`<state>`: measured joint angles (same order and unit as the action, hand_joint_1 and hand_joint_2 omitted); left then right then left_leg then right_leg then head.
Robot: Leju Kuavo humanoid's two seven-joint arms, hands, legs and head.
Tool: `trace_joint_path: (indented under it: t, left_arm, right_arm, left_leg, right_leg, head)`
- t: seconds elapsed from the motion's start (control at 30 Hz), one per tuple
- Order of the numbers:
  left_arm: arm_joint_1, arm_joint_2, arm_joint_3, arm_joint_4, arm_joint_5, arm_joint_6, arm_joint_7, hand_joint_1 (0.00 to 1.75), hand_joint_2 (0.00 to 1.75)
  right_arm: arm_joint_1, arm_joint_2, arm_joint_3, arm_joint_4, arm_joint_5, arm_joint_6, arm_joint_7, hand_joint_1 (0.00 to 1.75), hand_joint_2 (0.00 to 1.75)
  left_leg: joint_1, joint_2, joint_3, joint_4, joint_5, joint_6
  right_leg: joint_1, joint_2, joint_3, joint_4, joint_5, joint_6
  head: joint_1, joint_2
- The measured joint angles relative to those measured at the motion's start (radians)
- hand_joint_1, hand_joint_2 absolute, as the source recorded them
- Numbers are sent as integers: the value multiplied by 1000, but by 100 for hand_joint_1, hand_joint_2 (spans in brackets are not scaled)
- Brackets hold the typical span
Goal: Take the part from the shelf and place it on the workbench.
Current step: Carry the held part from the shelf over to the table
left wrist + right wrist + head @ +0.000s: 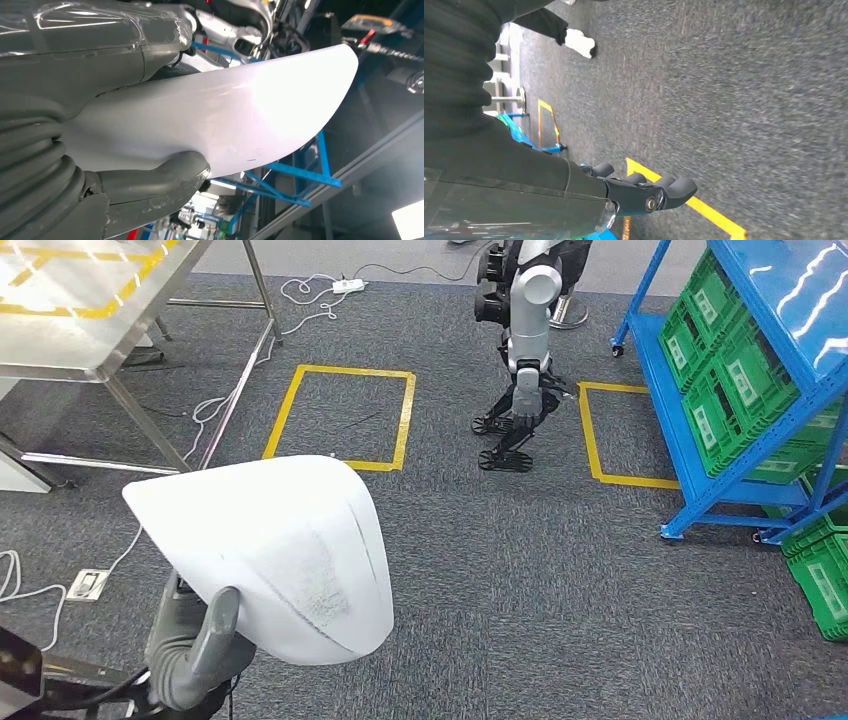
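Head view: left hand (195, 645) grips a white curved part (275, 550), carried low left above grey carpet (500, 570). Steel workbench (90, 300) upper left; blue shelf (740, 370) with green crates (730, 390) right; another robot (520, 350) stands ahead.

Left wrist view: thumb (155, 180) presses the part's (240, 110) edge.

Right wrist view: right hand (644, 192) holds nothing, fingers gently curved, apart, above carpet and yellow floor tape (704, 210).

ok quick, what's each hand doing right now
left hand: holding the white part.
right hand: holds nothing, fingers gently curved, apart; open.
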<state>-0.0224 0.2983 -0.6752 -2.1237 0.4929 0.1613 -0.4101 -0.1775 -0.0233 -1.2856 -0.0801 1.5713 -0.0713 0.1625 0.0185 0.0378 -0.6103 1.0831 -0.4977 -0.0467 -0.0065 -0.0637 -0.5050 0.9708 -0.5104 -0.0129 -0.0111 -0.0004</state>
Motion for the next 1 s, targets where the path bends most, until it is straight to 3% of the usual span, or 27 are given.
trace_joint_path:
  t: [0.03, 0.1, 0.17, 0.2, 0.27, 0.3, 0.33, 0.4, 0.43, 0.47, 0.53, 0.6, 0.67, 0.73, 0.77, 0.8, 0.83, 0.9, 0.97, 1.0]
  left_arm:
    - [0, 0, 0, 0, 0, 0, 0, 175, 175]
    - [0, 0, 2, 0, 0, 0, 1, 175, 175]
    - [0, 0, 6, -1, 0, 0, 2, 175, 175]
    - [0, 1, 7, -3, 0, 0, 2, 175, 175]
    - [0, 1, 8, -5, 0, 0, 3, 175, 175]
    - [0, 2, 8, -6, 0, 0, 3, 175, 175]
    - [0, 1, 8, -6, 0, 0, 3, 175, 175]
    - [0, 1, 8, -6, 0, 0, 3, 175, 175]
    - [0, 1, 8, -6, 0, 0, 4, 175, 175]
    - [0, 1, 8, -6, 0, 0, 4, 175, 175]
    - [2, 2, 8, -6, 0, 0, 4, 175, 175]
    - [3, 2, 8, -8, 0, 0, 4, 175, 175]
    - [4, 3, 8, -10, 0, 0, 4, 175, 175]
    - [4, 3, 8, -9, 0, 0, 4, 175, 175]
    - [5, 3, 8, -9, 0, 0, 5, 175, 175]
    - [6, 3, 8, -8, 0, 0, 5, 175, 175]
    - [6, 4, 8, -8, 0, 0, 5, 175, 175]
    - [6, 4, 8, -8, 0, 0, 5, 175, 175]
    - [7, 4, 8, -9, 0, 0, 5, 175, 175]
    - [7, 4, 8, -10, 0, 1, 5, 175, 175]
  right_arm:
    - [0, 0, 0, 0, 0, 0, 0, 0, 175]
    - [-1, 0, 0, 0, 0, 0, 0, 0, 175]
    - [-3, 0, 0, -1, 0, 0, 0, 0, 175]
    - [-4, 1, 0, 0, 0, 1, 0, 0, 175]
    - [1, 3, 0, 0, 0, 1, 0, 0, 175]
    - [3, 5, 0, 1, 0, 2, 0, 0, 175]
    - [4, 5, 0, 1, 0, 2, 0, 0, 175]
    - [2, 4, 0, 2, 0, 2, 0, 0, 175]
    - [2, 3, 1, 2, 0, 2, 0, 0, 175]
    - [1, 3, 1, 2, 0, 2, 0, 0, 175]
    - [1, 2, 1, 2, 0, 2, 0, 0, 175]
    - [-3, 3, 1, 2, 0, 3, 0, 0, 175]
    - [-4, 5, 1, 2, 0, 3, 0, 0, 175]
    - [1, 5, 1, 2, 0, 4, 0, 0, 175]
    - [3, 5, 1, 3, 0, 4, 0, 0, 175]
    - [3, 5, 1, 3, 0, 4, 0, 0, 175]
    - [2, 5, 1, 3, 0, 5, 0, 0, 175]
    - [-1, 5, 1, 3, 0, 5, 0, 0, 175]
    - [-2, 5, 1, 2, 0, 5, 0, 0, 175]
    - [-2, 5, 1, 2, 0, 5, 0, 0, 175]
  left_leg:
    - [0, 2, 2, -4, 1, 0]
    - [-2, 35, 22, -40, 3, 1]
    - [-9, 56, 37, -70, -1, 18]
    - [-11, 41, 36, -72, 0, 33]
    - [-19, -28, 32, -73, 7, 56]
    - [-22, -63, 32, -74, 10, 64]
    - [-27, -91, 34, -74, 12, 66]
    - [-28, -117, 35, -73, 13, 65]
    - [-26, -129, 33, -73, 15, 62]
    - [-24, -141, 29, -72, 17, 57]
    - [-20, -160, 21, -74, 23, 46]
    - [-24, -116, 6, -50, 1, 38]
    - [-24, -49, -41, 49, -63, 29]
    - [-15, -35, -98, 171, -115, 18]
    - [-11, -35, -108, 195, -116, 12]
    - [-7, -32, -99, 181, -97, 7]
    - [-4, -22, -69, 129, -65, 3]
    - [-2, 24, 5, -1, -15, 1]
    - [-7, 48, 36, -61, -6, 17]
    - [-11, 38, 35, -61, -7, 29]
  right_leg:
    - [0, 0, 0, 0, 0, 0]
    - [2, -4, 0, 6, -5, 6]
    - [5, -16, 3, 13, -13, 17]
    - [3, -7, -1, 31, -31, 26]
    - [-1, 32, -66, 179, -95, 30]
    - [-1, 56, -89, 228, -109, 27]
    - [2, 71, -96, 235, -94, 17]
    - [6, 111, -40, 98, -28, 1]
    - [7, 128, -21, 52, -13, -4]
    - [9, 139, -13, 31, -11, -6]
    - [9, 124, -10, 19, -7, -7]
    - [6, 102, -7, 4, 4, -11]
    - [4, 79, -7, -5, 11, -15]
    - [3, 53, -10, -4, 11, -15]
    - [3, 39, -10, -3, 10, -14]
    - [1, 27, -10, -1, 9, -11]
    - [-1, 17, -10, 2, 6, -7]
    - [-2, 1, -10, 15, -4, 7]
    - [0, -12, -9, 25, -13, 20]
    - [0, -20, -8, 26, -15, 24]
  head:
    - [0, 0]
    - [-2, 0]
    - [-2, 0]
    - [0, 0]
    - [7, 0]
    - [10, 0]
    - [11, 0]
    - [10, 0]
    - [10, 0]
    - [10, 0]
    - [12, 0]
    - [10, 0]
    - [4, 0]
    - [0, 0]
    - [0, 0]
    - [0, 0]
    - [0, 0]
    - [-2, 0]
    - [-1, 0]
    - [0, 0]
